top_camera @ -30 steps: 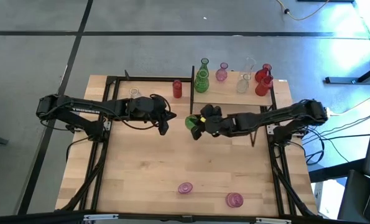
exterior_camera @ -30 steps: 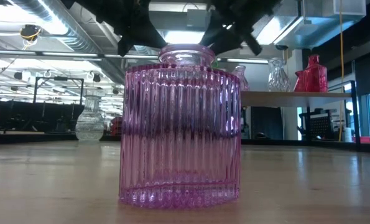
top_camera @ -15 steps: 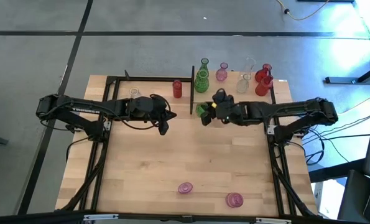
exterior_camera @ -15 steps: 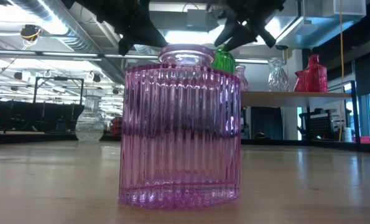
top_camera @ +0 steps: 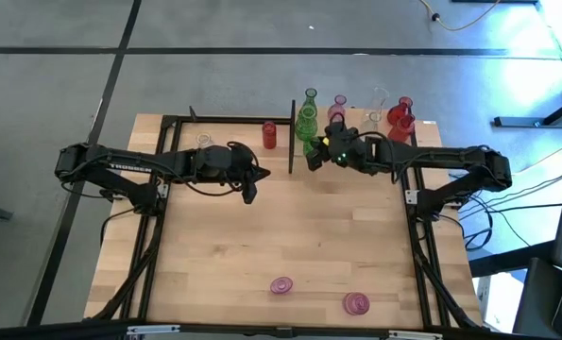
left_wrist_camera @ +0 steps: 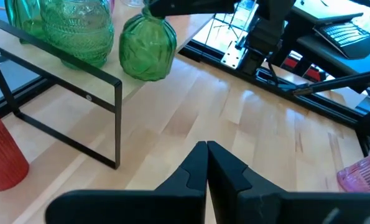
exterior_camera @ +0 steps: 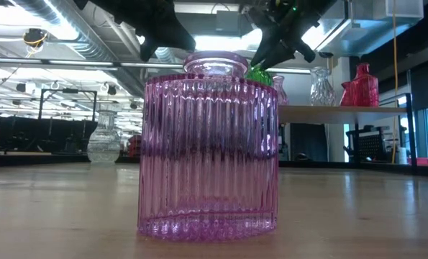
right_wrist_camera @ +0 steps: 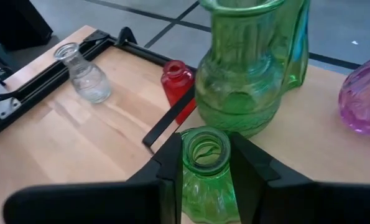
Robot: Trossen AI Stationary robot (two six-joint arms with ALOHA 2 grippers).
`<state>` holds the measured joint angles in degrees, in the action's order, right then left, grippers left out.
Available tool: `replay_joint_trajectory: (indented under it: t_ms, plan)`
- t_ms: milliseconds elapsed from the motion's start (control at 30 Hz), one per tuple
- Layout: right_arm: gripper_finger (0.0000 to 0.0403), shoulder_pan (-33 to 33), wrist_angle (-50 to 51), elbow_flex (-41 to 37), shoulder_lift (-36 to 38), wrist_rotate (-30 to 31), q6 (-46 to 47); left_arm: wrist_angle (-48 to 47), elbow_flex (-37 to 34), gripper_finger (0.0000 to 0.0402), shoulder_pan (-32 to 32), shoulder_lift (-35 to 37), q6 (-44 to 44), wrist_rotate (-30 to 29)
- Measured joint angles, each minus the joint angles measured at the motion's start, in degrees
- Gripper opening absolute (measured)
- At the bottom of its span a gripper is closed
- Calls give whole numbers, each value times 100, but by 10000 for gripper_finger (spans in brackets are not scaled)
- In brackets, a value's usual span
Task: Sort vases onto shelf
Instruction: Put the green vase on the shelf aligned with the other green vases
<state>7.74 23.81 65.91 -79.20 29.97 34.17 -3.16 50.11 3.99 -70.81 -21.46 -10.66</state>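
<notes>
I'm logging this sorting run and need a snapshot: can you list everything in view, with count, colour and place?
Small green vase: one, green, held at its neck above the shelf's near left corner.
Tall green vases: two, green, on the shelf's left end.
Pink vase on shelf: one, pink, right of the green ones.
Clear vases on shelf: two, clear, mid-right.
Red vases on shelf: two, red, right end.
Red cylinder vase: one, red, on the table left of the shelf.
Clear vase: one, clear, far-left table.
Pink vases on table: two, pink, near edge.
Shelf: one, light wood, black frame.
Table: one, light wood.
Right gripper: shut on the small green vase.
Left gripper: shut, empty, above mid-table.
</notes>
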Motion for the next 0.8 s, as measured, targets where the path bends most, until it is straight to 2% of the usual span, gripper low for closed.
replay_joint_trajectory:
  t_ms: [800]
  plan:
    - [80,130,-568,9,-444,-200,152,17,0,0,0,0,-35,-38]
